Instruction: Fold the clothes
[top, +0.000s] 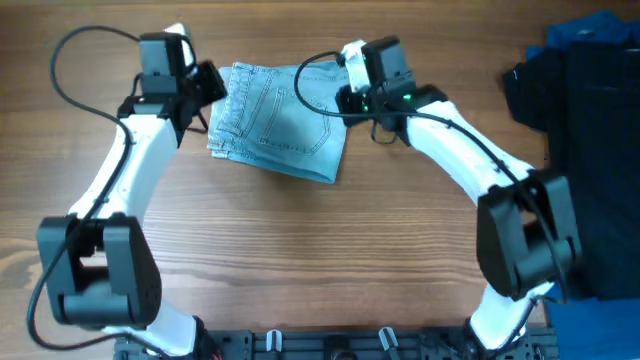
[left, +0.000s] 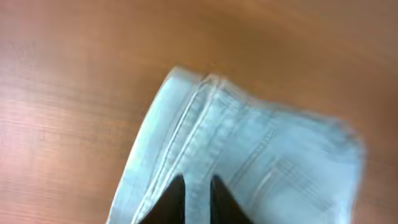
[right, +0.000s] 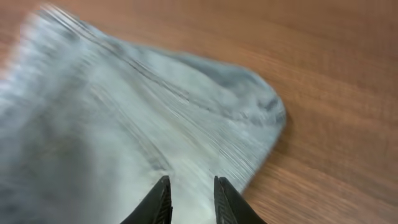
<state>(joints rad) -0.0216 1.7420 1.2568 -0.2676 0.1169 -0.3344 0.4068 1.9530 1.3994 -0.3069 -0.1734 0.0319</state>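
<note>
The clothes, light blue denim shorts (top: 280, 120), lie folded into a compact packet at the back middle of the table, a stitched pocket facing up. At the packet's left edge my left gripper (top: 212, 92) is in the air above the cloth, holding nothing. In the left wrist view its fingers (left: 198, 193) stand close together above the shorts (left: 249, 155) with nothing between them. My right gripper (top: 342, 98) is over the packet's right edge. In the right wrist view its fingers (right: 191, 193) stand apart above the shorts (right: 124, 124), near a rounded corner, holding nothing.
A black garment (top: 590, 150) covers the table's right end, with a dark blue cloth (top: 590, 35) behind it at the far right corner. Bare wooden table (top: 300, 260) lies in front of the shorts, between the two arms.
</note>
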